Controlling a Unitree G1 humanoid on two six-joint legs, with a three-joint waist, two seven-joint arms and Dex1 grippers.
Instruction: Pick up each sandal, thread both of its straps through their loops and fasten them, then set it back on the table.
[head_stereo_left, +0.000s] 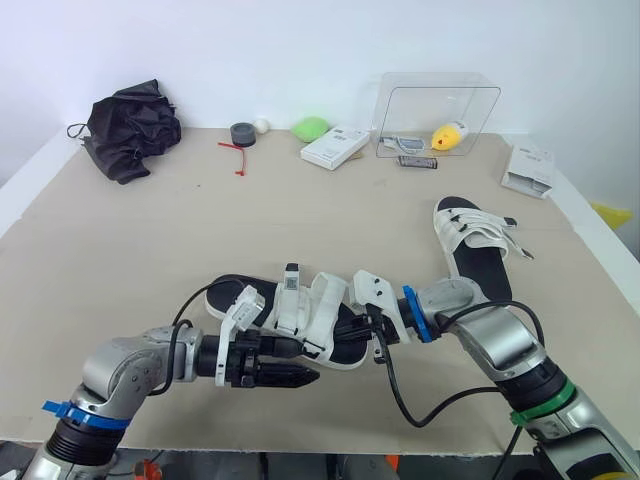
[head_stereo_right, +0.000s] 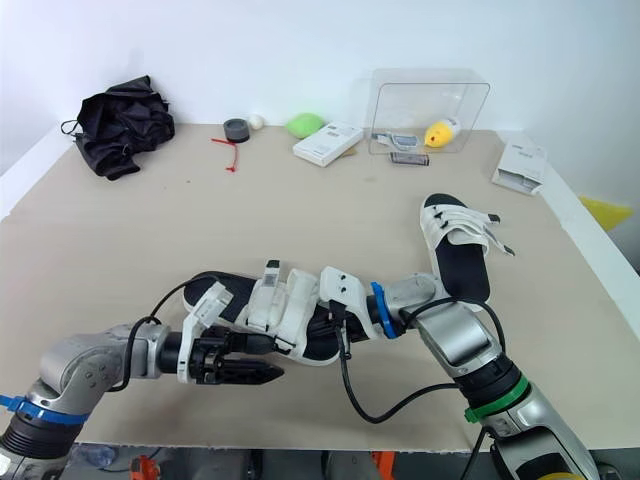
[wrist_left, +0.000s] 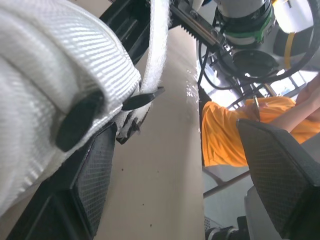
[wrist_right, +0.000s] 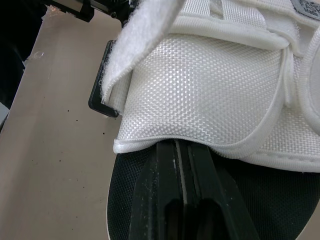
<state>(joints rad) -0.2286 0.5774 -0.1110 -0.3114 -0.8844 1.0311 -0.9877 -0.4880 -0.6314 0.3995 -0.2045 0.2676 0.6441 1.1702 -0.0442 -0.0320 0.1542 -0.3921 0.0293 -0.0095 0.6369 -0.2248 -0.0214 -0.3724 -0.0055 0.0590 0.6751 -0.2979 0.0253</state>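
The left jaws are hovering low over the beige desk (head_stereo_left: 300, 215), touching the near side of a black-soled sandal with white fabric straps (head_stereo_left: 322, 305). The right jaws are pointing into it from the opposite end. A second matching sandal (head_stereo_left: 470, 230) is lying well beyond the right jaws.

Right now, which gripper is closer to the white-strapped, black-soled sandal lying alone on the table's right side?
Right. The right gripper is tucked under the nearer sandal's white straps, on the side facing the lone sandal; the left gripper sits farther left.
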